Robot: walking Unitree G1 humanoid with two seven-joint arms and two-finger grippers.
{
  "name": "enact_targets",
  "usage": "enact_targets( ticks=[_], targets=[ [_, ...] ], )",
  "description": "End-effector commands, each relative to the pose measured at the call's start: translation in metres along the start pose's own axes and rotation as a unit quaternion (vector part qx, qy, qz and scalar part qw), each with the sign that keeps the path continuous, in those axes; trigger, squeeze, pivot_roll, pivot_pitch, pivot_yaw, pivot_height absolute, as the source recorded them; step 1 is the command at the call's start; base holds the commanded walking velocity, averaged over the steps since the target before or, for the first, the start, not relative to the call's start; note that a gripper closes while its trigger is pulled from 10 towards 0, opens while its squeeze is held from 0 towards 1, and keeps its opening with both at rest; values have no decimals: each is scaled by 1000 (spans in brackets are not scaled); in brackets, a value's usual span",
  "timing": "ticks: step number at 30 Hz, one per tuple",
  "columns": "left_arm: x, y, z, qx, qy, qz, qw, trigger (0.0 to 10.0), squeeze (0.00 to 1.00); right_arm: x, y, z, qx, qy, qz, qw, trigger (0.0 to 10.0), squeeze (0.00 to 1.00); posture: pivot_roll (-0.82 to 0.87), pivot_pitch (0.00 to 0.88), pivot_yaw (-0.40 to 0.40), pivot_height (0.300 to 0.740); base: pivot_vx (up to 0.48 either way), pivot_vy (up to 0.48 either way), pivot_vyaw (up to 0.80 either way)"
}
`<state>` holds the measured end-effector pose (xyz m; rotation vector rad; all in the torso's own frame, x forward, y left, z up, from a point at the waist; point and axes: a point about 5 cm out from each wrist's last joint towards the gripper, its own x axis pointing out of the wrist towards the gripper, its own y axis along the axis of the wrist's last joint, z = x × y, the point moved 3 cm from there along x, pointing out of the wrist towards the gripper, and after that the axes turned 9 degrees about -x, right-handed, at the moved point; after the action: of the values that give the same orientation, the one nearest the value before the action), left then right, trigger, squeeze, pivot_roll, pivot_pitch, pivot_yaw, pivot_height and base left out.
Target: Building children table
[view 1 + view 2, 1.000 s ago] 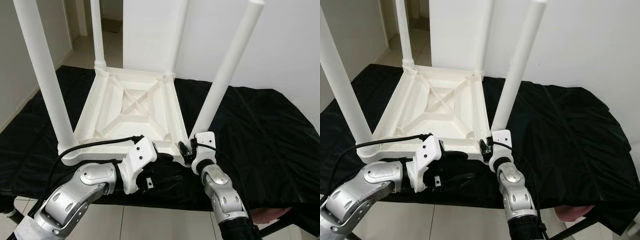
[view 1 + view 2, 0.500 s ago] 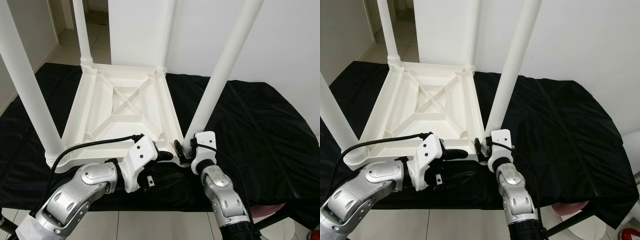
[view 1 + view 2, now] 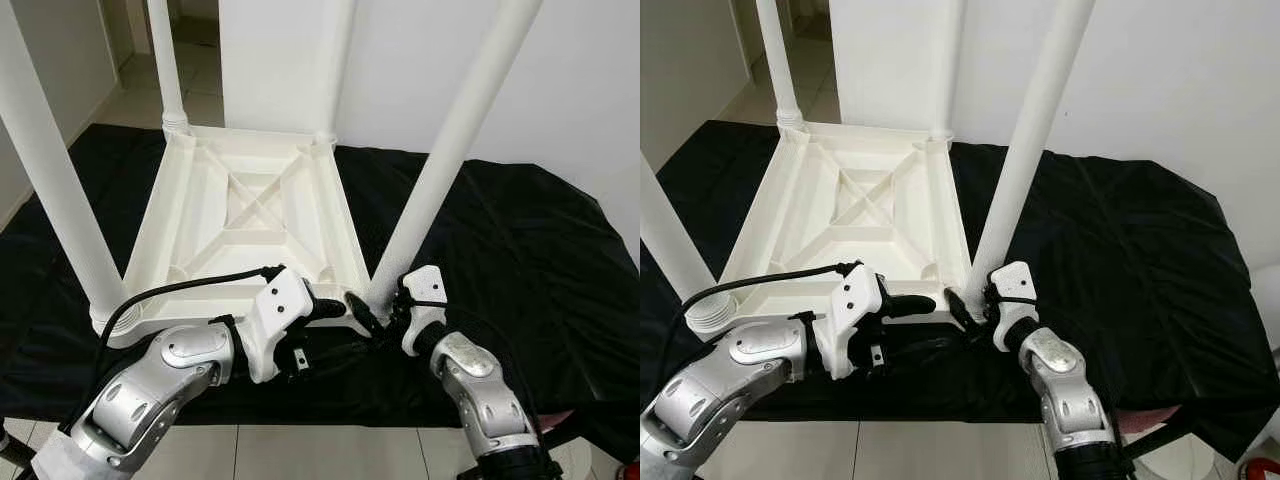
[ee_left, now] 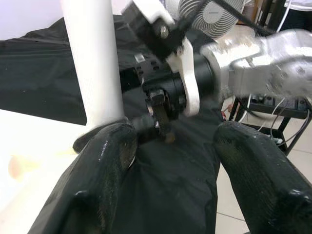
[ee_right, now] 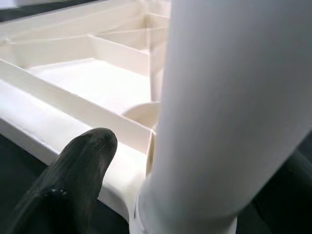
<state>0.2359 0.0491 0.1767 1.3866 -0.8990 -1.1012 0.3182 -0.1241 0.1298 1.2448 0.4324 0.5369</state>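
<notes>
White plastic table (image 3: 250,215) upside down on black cloth (image 3: 520,250), four legs up; left gripper (image 3: 335,310) fingers spread, right gripper (image 3: 368,318) fingers unclear.

The table (image 3: 250,215) is smooth white plastic, faintly glossy. The cloth (image 3: 500,250) is black and slightly shiny. Arms (image 3: 160,385) are brushed silver metal.

White plastic children's table (image 3: 250,215) lies upside down, four legs upright.
</notes>
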Motion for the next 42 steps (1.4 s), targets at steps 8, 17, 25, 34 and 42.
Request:
enact_targets(
  ticks=[8,17,25,34,42],
  targets=[
    [1,-1,7,-6,-33,-4,999,10000,0,14,-13,-3,0,85,-2,996,10000,0,33,0,-73,740,0,0,0],
    [-1,0,7,-7,-36,-5,999,10000,0,23,-21,-8,10,110,-7,994,0,0,43,0,-68,740,0,0,0],
    [-2,0,7,-10,-35,-6,999,10000,0,17,-26,-10,31,110,-1,994,4431,0,44,0,-77,740,0,0,0],
    [-2,-1,7,-12,-34,-6,999,10000,0,15,-33,-7,35,20,-35,999,10000,0,33,0,-79,740,0,0,0],
    [0,-1,9,-17,-42,-5,999,10000,0,7,-37,9,52,-189,-102,975,10000,0,20,0,-77,740,0,0,0]
  ],
)
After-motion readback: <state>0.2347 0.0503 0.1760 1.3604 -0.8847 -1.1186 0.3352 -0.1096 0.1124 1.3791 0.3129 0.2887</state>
